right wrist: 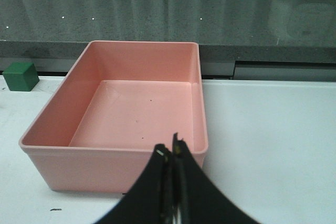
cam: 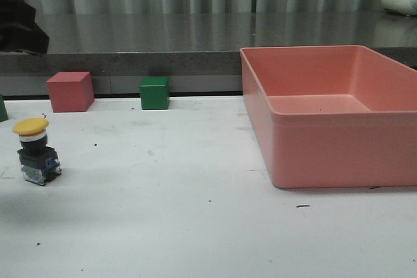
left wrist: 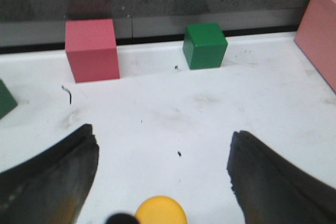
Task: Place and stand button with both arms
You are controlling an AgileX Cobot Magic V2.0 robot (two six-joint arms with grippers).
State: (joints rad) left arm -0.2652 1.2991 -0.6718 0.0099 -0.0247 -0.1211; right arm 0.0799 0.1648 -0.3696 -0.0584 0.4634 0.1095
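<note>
While the button [cam: 36,151] stands upright near the worktop's [cam: 182,213] left edge, the left gripper [left wrist: 163,177] hangs wide open above it, holding nothing. Right gripper [right wrist: 172,153] is closed, empty, by the pink bin [right wrist: 121,114].

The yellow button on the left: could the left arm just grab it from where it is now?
Probably yes. The left gripper is open, and the button stands upright with its yellow cap below the fingers. Nothing lies in between; the pink cube and green cube sit farther back.
</note>
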